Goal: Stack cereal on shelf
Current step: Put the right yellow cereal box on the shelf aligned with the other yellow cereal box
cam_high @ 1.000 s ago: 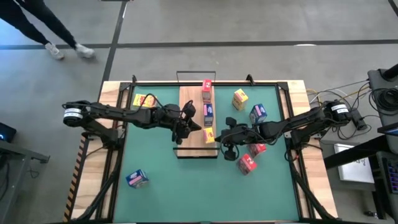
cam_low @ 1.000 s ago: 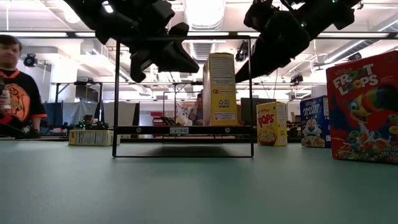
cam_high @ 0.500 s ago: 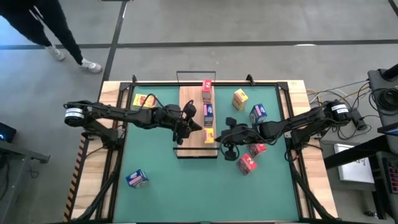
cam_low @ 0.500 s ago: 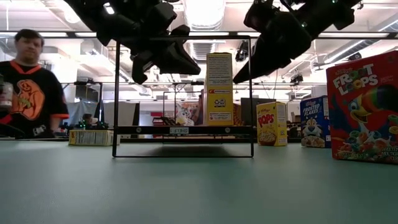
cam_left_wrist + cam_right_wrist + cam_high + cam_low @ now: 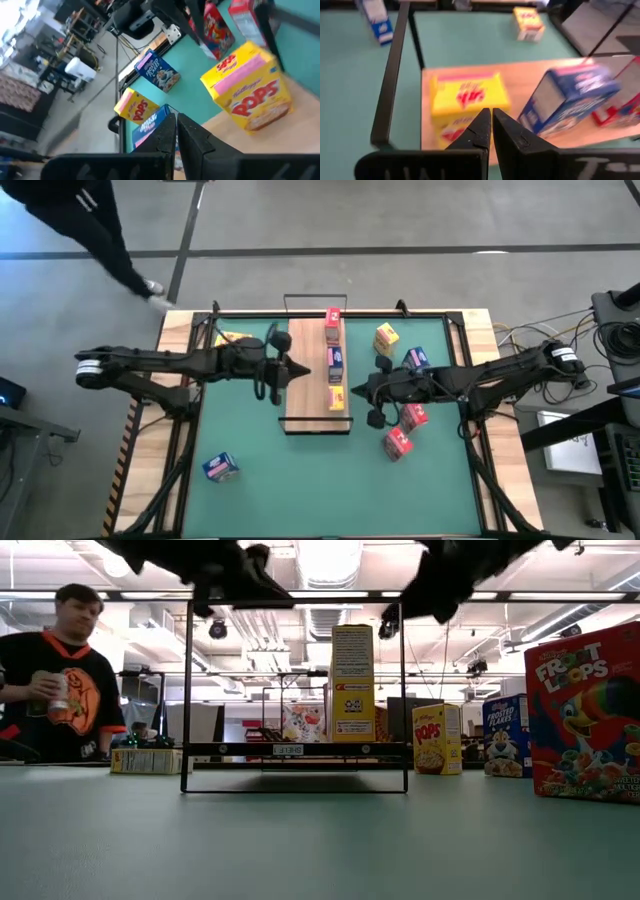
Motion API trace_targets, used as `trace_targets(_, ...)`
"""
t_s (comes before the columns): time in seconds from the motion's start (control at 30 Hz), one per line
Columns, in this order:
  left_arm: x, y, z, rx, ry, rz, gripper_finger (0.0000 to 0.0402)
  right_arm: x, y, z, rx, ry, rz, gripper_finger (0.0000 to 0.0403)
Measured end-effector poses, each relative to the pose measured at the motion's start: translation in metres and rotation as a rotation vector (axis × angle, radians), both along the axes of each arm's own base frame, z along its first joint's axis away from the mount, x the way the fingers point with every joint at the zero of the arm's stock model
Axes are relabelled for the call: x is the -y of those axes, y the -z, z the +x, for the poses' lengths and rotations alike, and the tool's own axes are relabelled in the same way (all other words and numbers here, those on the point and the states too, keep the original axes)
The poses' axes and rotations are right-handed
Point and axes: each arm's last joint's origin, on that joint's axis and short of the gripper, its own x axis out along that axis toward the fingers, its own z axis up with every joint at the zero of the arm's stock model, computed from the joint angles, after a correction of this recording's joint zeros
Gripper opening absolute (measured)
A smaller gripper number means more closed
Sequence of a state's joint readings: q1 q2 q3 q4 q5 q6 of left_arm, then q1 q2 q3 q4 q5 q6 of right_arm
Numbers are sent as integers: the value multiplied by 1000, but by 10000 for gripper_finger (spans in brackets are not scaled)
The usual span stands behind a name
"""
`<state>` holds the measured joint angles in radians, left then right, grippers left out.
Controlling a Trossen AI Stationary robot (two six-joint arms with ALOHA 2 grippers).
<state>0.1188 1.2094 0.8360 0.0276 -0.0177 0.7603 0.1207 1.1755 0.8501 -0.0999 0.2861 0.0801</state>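
The shelf (image 5: 308,385), a light-wood board in a black wire frame, stands mid-table on the green mat. Along the board's right side three cereal boxes stand on their bases in a row: red (image 5: 332,323), blue (image 5: 336,363) and yellow (image 5: 337,397). My left gripper (image 5: 286,370) hangs shut above the shelf's left edge. My right gripper (image 5: 357,389) hangs shut just right of the yellow box. The wrist views show both pairs of fingers closed on nothing: the left gripper (image 5: 176,127) and the right gripper (image 5: 491,122), which looks at the yellow box (image 5: 467,100).
Loose cereal boxes lie on the mat: yellow (image 5: 232,338) at far left, blue (image 5: 219,468) at near left, yellow (image 5: 386,336), blue (image 5: 415,360) and two red ones (image 5: 413,418) (image 5: 397,443) on the right. A person (image 5: 60,670) stands beyond the table.
Both grippers have risen and drawn back from the shelf, the left toward the table's left edge and the right a little toward the right edge, both staying shut. The yellow box on the shelf has turned a little and now stands square; the red and blue ones have stayed in place.
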Motion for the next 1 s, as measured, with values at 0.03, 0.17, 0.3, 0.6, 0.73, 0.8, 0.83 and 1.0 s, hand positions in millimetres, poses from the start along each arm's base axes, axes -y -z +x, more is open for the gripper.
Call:
trace_targets(0.03, 0, -4, -4, 13, -11, -30, 0, 2, -5, 0, 17, 7, 2, 9)
trace_targets(0.17, 2, -11, -17, 13, -46, -134, 0, 14, -22, 3, 47, 34, 16, 9)
trace_targets(0.3, 6, -9, -26, 7, -60, -208, 0, 29, -35, 8, 32, 72, 52, 9)
trace_targets(0.6, 12, 3, -43, 35, -66, -275, 0, 76, -59, 18, -102, 246, 159, 9)
trace_targets(0.73, 13, 5, -51, 49, -71, -284, 0, 100, -65, 18, -219, 387, 238, 9)
trace_targets(0.8, 13, 4, -55, 54, -72, -289, 0, 112, -68, 19, -265, 446, 267, 9)
trace_targets(0.83, 13, 3, -57, 55, -72, -289, 0, 118, -69, 19, -280, 473, 280, 9)
trace_targets(1.0, 14, 1, -63, 47, -74, -289, 0, 142, -73, 17, -371, 615, 358, 9)
